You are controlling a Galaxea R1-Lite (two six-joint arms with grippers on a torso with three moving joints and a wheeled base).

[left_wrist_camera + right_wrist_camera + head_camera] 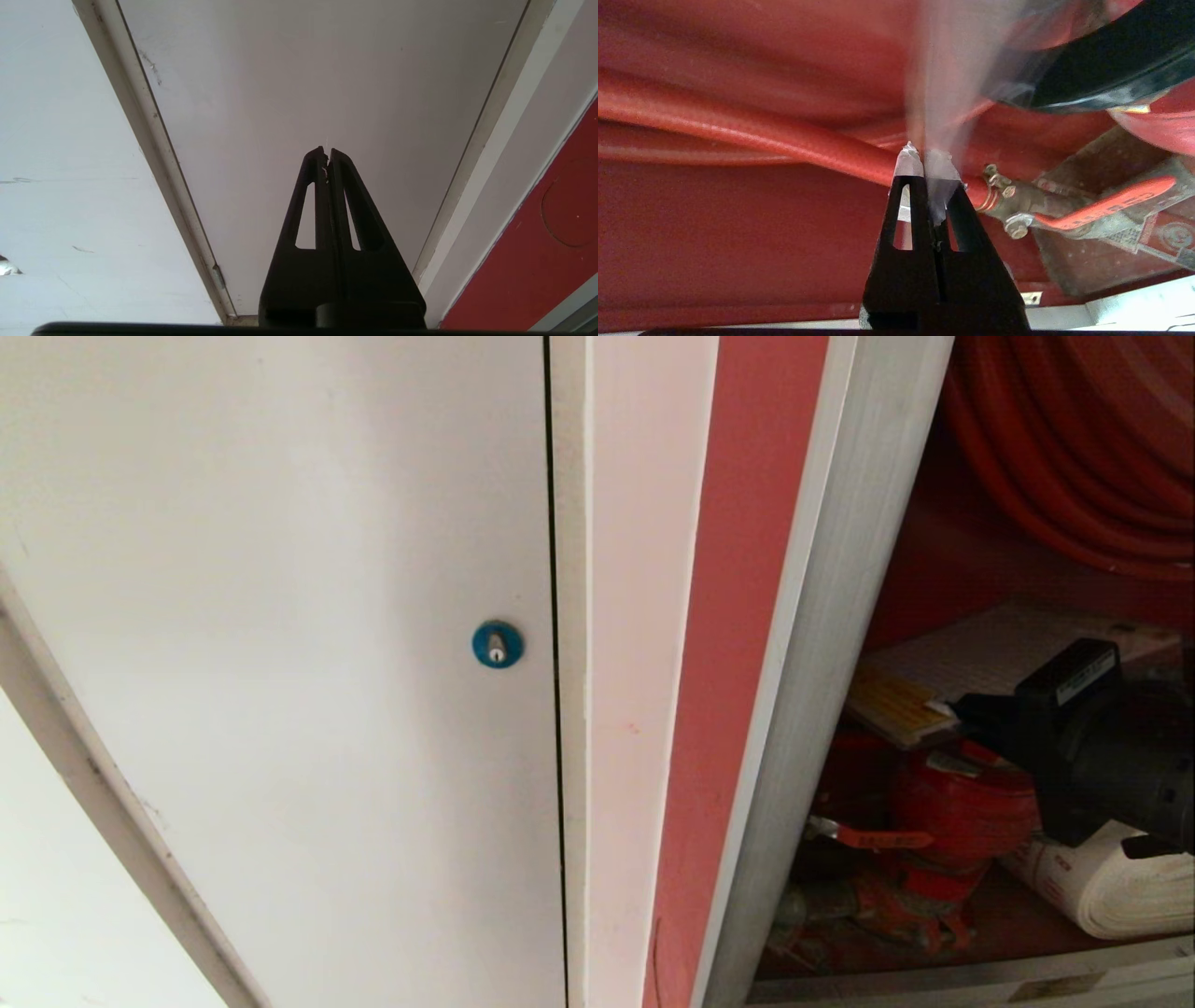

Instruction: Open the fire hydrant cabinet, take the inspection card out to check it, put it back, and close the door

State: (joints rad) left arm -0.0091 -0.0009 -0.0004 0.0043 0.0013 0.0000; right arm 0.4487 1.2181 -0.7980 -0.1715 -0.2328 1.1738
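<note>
Right tool (924, 161) clamped on inspection card's (980, 663) edge inside open fire hydrant cabinet (822, 644), above red valve (962, 807), likely for lifting out. Left tool (327, 151) parked together, facing white panel (317, 79).

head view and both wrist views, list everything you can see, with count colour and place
fire hydrant cabinet: 1, silver frame with red inside, right of the head view, standing open
hose reel: 1, red, top of the cabinet
inspection card: 1, white with a yellow band, lying flat above the valve
valve: 1, red, below the card
lever handle: 1, red, on a brass fitting at the hose end
rolled hose: 1, white, cabinet floor, right
white panel: 1, left of the cabinet
round lock: 1, blue, near the panel's right edge
left gripper: 1, black, shut, empty, facing the white panel
right gripper: 1, black, inside the cabinet, shut on the edge of the card
</note>
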